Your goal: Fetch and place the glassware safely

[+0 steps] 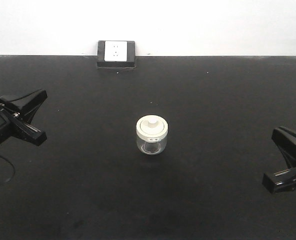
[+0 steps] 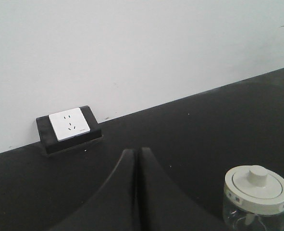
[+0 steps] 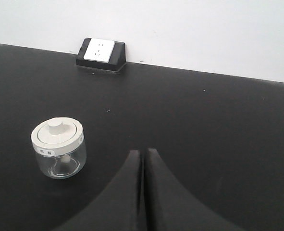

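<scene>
A small clear glass jar with a cream-white knobbed lid stands upright at the middle of the black table. The left gripper sits at nine o'clock from the jar, well apart from it, and the right gripper at about four o'clock, also well apart. In both wrist views each gripper's fingers are pressed together, holding nothing. A black-framed white wall socket rests at twelve o'clock, against the white wall at the table's far edge.
</scene>
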You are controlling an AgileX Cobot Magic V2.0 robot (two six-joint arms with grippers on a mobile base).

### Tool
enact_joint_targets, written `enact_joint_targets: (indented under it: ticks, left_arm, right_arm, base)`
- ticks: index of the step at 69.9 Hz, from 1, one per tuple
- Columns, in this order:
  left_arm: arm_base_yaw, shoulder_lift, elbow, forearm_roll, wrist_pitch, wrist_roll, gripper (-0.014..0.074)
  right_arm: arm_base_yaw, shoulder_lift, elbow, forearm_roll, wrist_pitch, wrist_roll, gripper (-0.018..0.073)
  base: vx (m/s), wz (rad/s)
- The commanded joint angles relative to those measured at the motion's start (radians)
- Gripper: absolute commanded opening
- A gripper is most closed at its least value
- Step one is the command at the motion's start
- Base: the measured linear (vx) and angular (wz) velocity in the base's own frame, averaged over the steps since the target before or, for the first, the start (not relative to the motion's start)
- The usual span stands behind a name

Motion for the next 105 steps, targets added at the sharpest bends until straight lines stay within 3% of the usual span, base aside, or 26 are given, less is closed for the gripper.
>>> enact_joint_targets:
  ticks: [1,48,58,72,83,95,105]
  left_arm:
    - [-0.001,-0.026,-0.021,-0.034,-0.068,-0.008,-0.0007]
    - [0.0,-0.032,-0.021,-0.043,-0.024,-0.001,-0.0007]
    - [-0.012,-0.103,-0.021,-0.046,0.133,0.0,-0.0007]
    - [-0.012,-0.231,-0.013,-0.121,0.298,0.002,-0.0007]
    - [-0.012,-0.333,0.059,-0.212,0.34,0.03,-0.0007]
    - [-0.012,-0.463,0.158,-0.253,0.394,0.073,-0.0007]
    - [-0.026,-0.581,0.219,-0.278,0.508,0.072,-0.0007]
  right_arm:
    - [-0.005,-0.006,-0.026,-0.001,-0.027,-0.004,-0.0003]
    - [-0.005,-0.006,-0.026,-0.001,-0.027,-0.004,-0.0003]
    - [-0.005,-0.006,-0.026,-0.001,-0.027,-0.004,-0.0003]
    - [-0.005,-0.006,-0.026,-0.001,-0.027,-0.004,-0.0003]
    - [-0.005,-0.006,-0.026,-0.001,-0.027,-0.004,-0.0003]
    - [-0.005,-0.006,-0.026,-0.001,-0.027,-0.004,-0.0003]
    - [-0.005,-0.006,-0.026,-0.001,-0.027,-0.004,-0.0003]
  base:
    - [0.0,0.0]
    - [0.0,0.0]
    - [0.0,0.0]
    - [0.0,0.0]
    - [0.0,0.0]
    - [0.0,0.0]
    - [0.0,0.0]
